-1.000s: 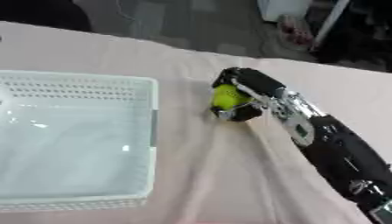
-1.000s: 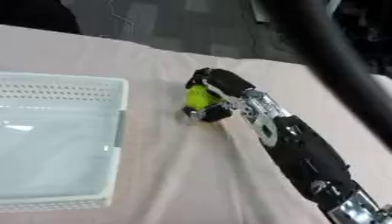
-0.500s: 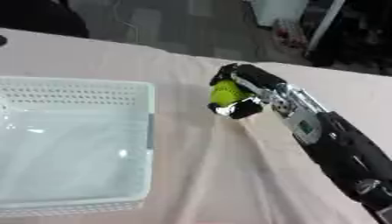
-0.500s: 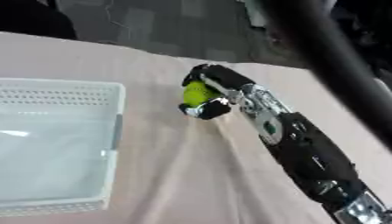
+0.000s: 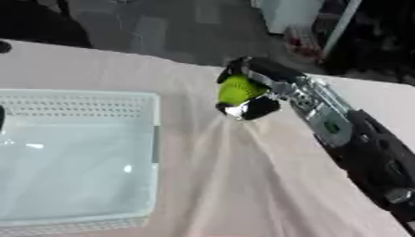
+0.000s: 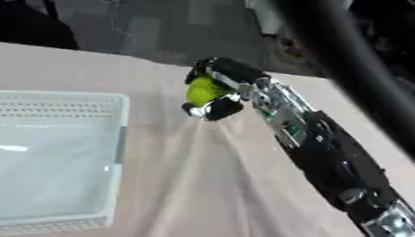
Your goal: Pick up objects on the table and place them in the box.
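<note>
The right hand (image 5: 253, 95) has its fingers and thumb curled round a yellow-green ball (image 5: 237, 89), holding it above the desk (image 5: 243, 185), which is covered with a pale pink cloth. The ball is to the right of the white box (image 5: 77, 157), apart from its perforated rim. The left hand does not show.

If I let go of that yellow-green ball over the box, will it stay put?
The yellow-green ball looks round, so it probably rolls. The white perforated plastic box has raised walls, likely containing it. The right robot hand curls around it easily, suggesting lightness.
</note>
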You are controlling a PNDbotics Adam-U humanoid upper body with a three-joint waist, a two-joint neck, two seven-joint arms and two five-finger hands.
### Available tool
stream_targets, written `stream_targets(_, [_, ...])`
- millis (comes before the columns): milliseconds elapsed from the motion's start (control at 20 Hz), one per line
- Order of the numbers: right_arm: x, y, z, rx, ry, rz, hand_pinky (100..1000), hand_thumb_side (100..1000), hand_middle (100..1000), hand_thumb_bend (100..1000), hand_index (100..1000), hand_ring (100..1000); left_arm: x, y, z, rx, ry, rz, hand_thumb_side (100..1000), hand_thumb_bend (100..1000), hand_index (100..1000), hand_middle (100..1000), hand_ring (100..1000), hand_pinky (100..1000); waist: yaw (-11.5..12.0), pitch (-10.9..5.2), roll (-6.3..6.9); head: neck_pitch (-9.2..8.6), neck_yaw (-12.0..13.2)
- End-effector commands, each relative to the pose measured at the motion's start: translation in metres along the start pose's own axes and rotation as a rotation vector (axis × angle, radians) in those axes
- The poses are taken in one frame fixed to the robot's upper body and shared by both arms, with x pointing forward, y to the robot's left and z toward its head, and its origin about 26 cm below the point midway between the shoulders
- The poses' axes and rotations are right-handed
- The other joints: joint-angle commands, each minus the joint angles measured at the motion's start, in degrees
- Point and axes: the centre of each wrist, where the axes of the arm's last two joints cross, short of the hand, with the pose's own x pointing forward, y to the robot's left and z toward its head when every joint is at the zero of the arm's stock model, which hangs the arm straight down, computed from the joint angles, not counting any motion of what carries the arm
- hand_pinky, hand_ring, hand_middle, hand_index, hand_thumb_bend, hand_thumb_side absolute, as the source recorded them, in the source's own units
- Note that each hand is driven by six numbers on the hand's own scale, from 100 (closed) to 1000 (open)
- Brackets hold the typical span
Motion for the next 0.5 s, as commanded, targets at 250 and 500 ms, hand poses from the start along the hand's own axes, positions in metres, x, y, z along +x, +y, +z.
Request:
stream_targets(250, [0.035, -0.039, 0.002, -0.061, -0.093, 0.019, 100, 290, 100, 100, 100, 100, 0.002, 0.01, -0.004, 0.033, -0.018, -0.038, 767, 262, 811, 858, 683, 766, 0.1, -2.02, 0.75, -0.36, 0.3])
stream_targets(500, [0.049, -0.046, -0.001, -0.079, -0.139, 0.006, 100, 285, 100, 100, 100, 100, 0.003, 0.01, -0.007, 0.049, -0.029, -0.032, 759, 272, 810, 857, 684, 767, 0.9, -2.49, 0.38, -0.16, -0.1])
